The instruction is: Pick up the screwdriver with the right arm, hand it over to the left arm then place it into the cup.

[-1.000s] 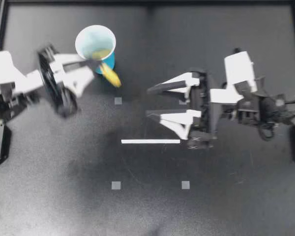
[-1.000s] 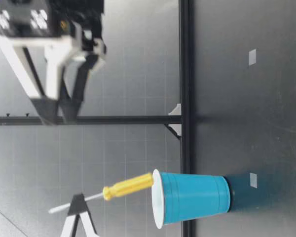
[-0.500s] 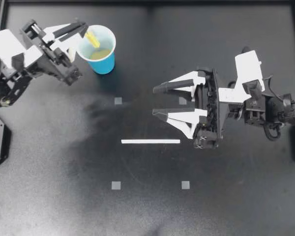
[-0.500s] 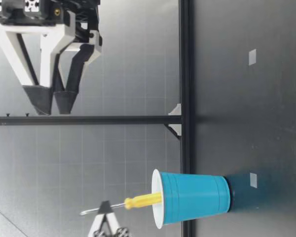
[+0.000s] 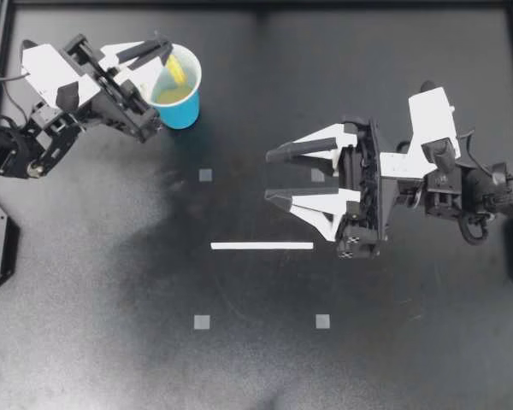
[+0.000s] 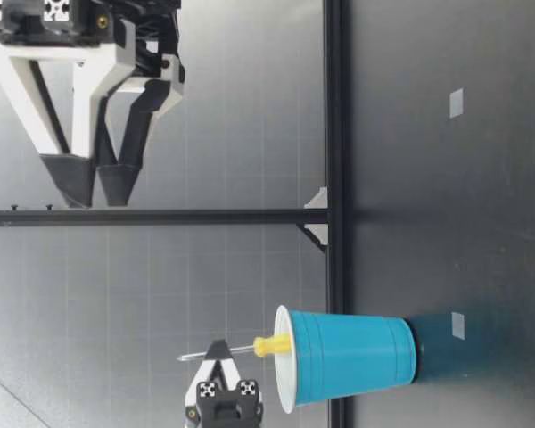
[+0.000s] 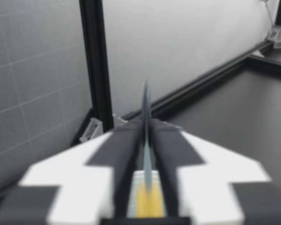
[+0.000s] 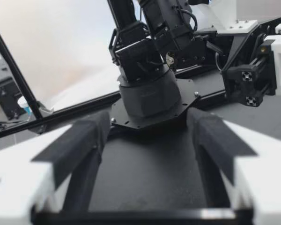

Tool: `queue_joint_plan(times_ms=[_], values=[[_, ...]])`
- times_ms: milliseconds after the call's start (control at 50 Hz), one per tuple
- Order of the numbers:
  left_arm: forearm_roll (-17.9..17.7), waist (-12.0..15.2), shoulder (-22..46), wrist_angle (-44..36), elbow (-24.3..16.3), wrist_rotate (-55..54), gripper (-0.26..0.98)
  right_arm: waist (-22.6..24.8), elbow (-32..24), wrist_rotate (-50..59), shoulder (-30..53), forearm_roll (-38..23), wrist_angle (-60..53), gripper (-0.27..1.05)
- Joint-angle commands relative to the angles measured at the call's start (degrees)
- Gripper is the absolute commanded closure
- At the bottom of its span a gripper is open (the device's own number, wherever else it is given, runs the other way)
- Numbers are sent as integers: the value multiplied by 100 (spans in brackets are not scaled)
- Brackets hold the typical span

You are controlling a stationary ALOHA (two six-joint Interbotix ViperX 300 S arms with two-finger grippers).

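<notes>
A blue cup (image 5: 181, 107) stands at the table's far left corner. The yellow-handled screwdriver (image 5: 176, 69) goes handle first into its mouth, tilted. My left gripper (image 5: 161, 52) hangs over the cup's rim, starting to open around the thin metal shaft. In the low view the handle (image 6: 272, 345) is mostly below the rim of the cup (image 6: 352, 358), with the left gripper (image 6: 219, 349) just above it. In the left wrist view the shaft (image 7: 145, 105) runs straight between the nearly closed fingers (image 7: 126, 145). My right gripper (image 5: 276, 177) hovers open and empty at mid table.
A white strip (image 5: 262, 246) lies on the black table in front of my right gripper, with small grey squares (image 5: 205, 175) around it. A black frame rail (image 5: 256, 5) borders the far edge, close behind the cup.
My left gripper swung from beside the cup to over its rim and sank, taking the screwdriver's handle down into the cup. The right arm drew back slightly, then held still.
</notes>
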Motion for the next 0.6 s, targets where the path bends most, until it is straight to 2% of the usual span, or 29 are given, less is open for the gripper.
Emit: queue_joint_plan(times_ms=[0,120,320,480,580], values=[[0,26,-105,44,-79,-9,32,9,-70,9,-132,0,-62,9],[0,26,-132,202,-97,-18,23,9,-79,9,-123,0,-62,9],[70,18,-343,369,-44,-185,23,9,-70,9,-123,0,-53,9],[431,-53,-721,747,-18,-404,23,9,-70,0,-132,0,-62,9],[738,-220,-1011,1011,-18,-475,23,9,-62,-9,-141,-9,-44,9]])
